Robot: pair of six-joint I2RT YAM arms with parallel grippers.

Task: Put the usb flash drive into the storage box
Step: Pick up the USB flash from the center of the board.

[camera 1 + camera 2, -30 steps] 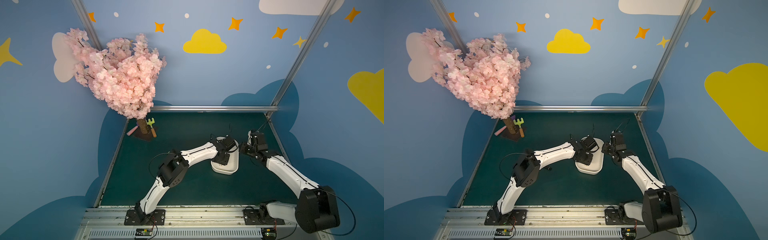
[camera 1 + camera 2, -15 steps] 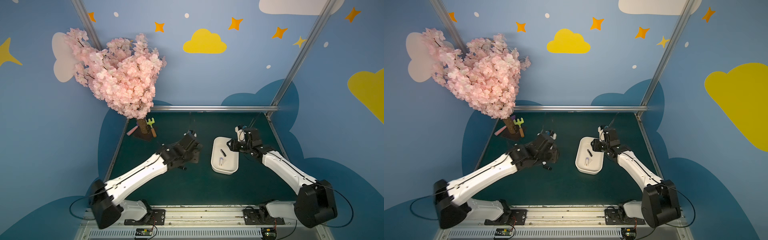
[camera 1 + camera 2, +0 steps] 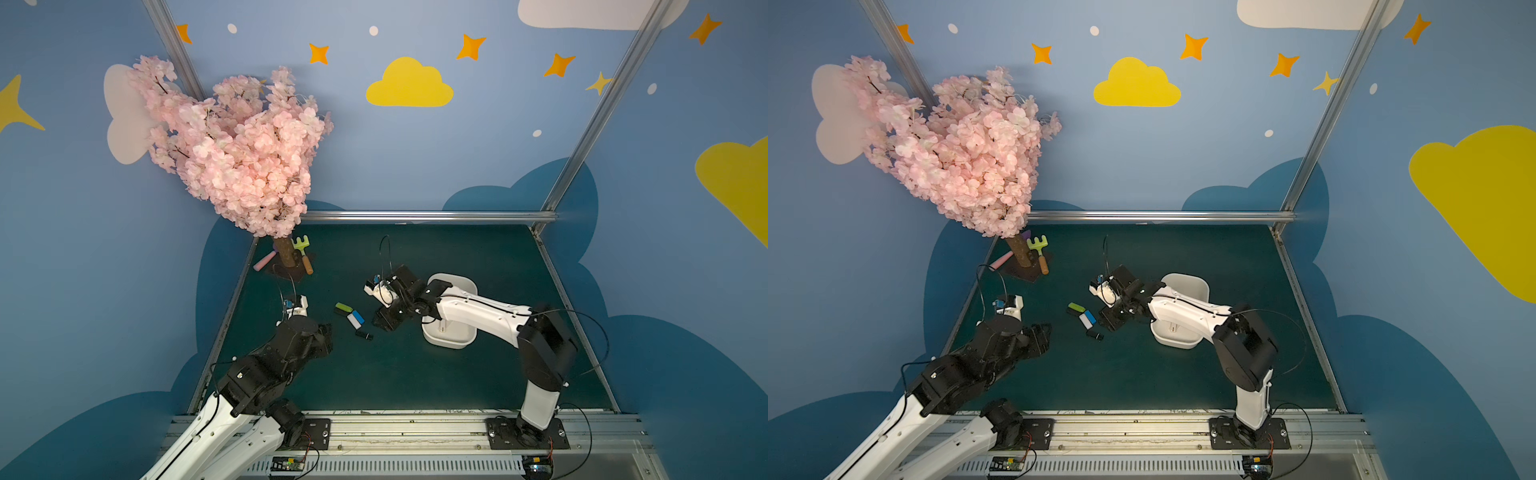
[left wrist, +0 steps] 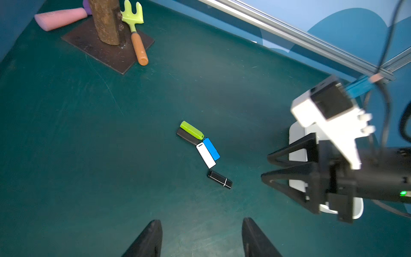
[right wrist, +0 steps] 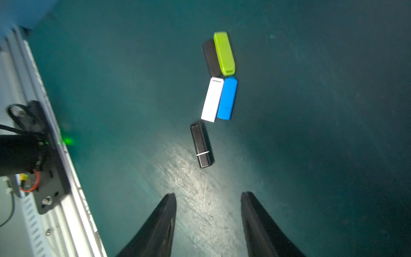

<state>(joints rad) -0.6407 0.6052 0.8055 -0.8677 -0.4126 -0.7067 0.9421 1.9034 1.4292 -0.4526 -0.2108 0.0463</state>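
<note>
Black, silver-banded plastic USB flash drive (image 5: 201, 144) flat on green mat (image 5: 311, 133).
Long axis aimed at right gripper (image 5: 208, 193), banded end nearest; it and left gripper (image 4: 201, 220) half-spread, empty.

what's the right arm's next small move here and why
Probably ease the right gripper forward and down over the black flash drive with the silver band. Its fingers are open and empty, that drive lies nearest ahead of them, and the storage box is close by.
</note>
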